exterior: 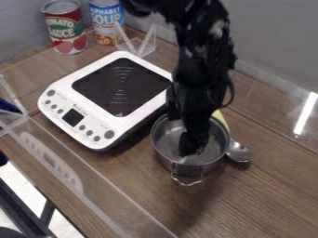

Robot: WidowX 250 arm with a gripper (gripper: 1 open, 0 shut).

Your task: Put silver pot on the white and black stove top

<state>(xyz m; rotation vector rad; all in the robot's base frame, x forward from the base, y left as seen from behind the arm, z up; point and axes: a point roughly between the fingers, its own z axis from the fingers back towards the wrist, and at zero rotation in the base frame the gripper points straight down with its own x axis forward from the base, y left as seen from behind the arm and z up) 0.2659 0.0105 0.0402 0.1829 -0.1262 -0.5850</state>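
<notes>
The silver pot (209, 149) stands on the wooden table just right of the white and black stove top (74, 110), close to its right corner. My gripper (192, 141) points almost straight down and has its dark fingers lowered into the pot near its middle. The jaws look open, with nothing pinched between them. The arm hides the pot's back rim and part of its inside. The stove's black glass centre (115, 85) is bare.
A metal spoon (239, 154) with a yellow-green handle lies right behind the pot, on its right side. Two cans (62, 26) stand at the back left by the wall. A clear barrier runs along the table's front and left edges.
</notes>
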